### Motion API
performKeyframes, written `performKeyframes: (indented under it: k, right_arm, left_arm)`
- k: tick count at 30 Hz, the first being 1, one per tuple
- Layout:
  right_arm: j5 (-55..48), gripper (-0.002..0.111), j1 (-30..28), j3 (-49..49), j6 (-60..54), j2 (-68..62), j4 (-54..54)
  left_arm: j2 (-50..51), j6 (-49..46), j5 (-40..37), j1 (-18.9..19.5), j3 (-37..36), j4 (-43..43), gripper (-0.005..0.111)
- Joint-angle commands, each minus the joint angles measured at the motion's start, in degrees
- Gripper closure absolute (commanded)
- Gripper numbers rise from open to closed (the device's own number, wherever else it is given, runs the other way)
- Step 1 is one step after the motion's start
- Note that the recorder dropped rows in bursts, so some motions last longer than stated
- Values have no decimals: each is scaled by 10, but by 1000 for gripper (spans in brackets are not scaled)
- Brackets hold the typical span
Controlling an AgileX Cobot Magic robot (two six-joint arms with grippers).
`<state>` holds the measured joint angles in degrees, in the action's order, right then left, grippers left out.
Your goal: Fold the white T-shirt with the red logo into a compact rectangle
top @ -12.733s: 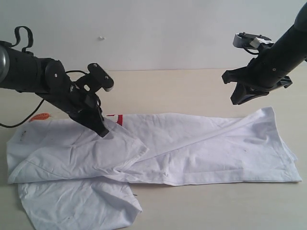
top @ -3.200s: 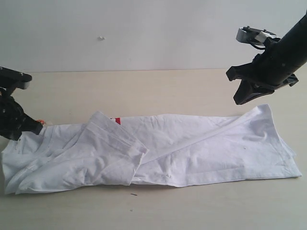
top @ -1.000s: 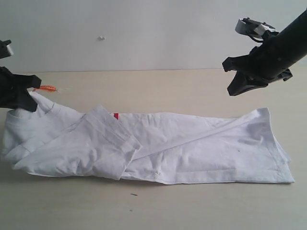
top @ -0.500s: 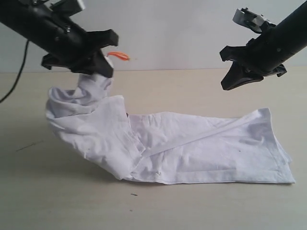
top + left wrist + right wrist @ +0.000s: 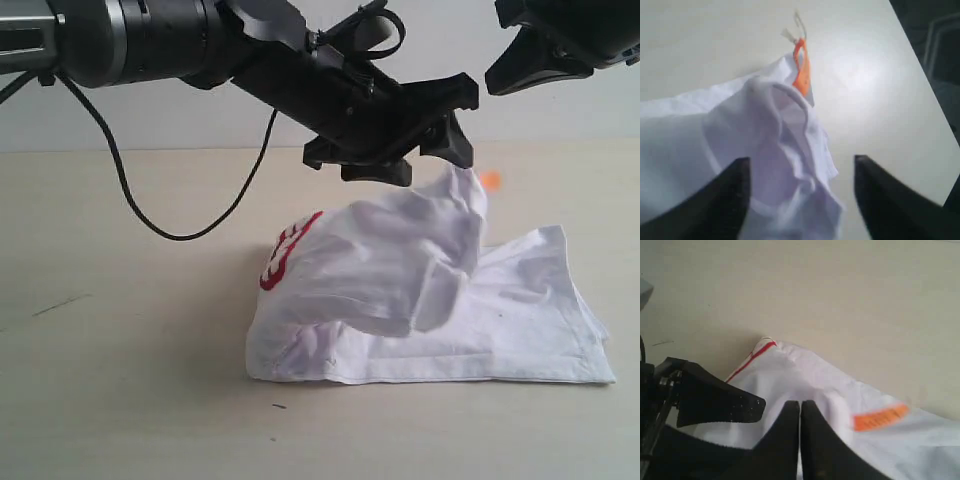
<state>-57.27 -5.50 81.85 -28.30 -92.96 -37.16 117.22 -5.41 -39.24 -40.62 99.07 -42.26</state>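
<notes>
The white T-shirt (image 5: 400,270) is doubled over on the table, its collar end lifted over the lower half. Part of the red logo (image 5: 285,250) shows on the fold at the left. The orange neck tag (image 5: 489,181) sticks out at the raised peak. My left gripper (image 5: 440,140) hovers right above that peak. In the left wrist view this gripper (image 5: 800,200) is open, its fingers wide apart on either side of the collar (image 5: 785,105) and tag (image 5: 800,70). My right gripper (image 5: 500,80) hangs higher up, shut (image 5: 800,407) on nothing, above the shirt (image 5: 805,375).
The pale wooden table (image 5: 120,350) carries only the shirt. A black cable (image 5: 170,225) droops from the left arm toward the tabletop. A plain wall (image 5: 200,120) closes the back. The left gripper's finger (image 5: 715,400) shows in the right wrist view.
The left arm has swept far to the right with the collar end, folding the shirt over itself and exposing the logo. Its jaws now stand apart. The right gripper rose.
</notes>
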Motion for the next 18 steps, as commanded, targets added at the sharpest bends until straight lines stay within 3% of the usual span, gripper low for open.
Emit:
performKeyframes:
  k: [1,5,12,16,18]
  right_arm:
    - [0,105,1,4,-6,7,-2]
    - [-8,102,1,4,-6,7,-2]
    - [54,66,1,-67,46,-6,71]
    - [76,56,1,-105,98,-50,118]
    - [69,55,1,-107,98,-76,118]
  left_arm:
    - [-2,-27,-41,0,23,10,28]
    - [-24,-30,-48,0,37,48,27]
    - [-94,106,-122,14,34,338,32]
    - [-134,105,-145,33,15,356,36]
    - [-156,97,-156,43,-2,362,45]
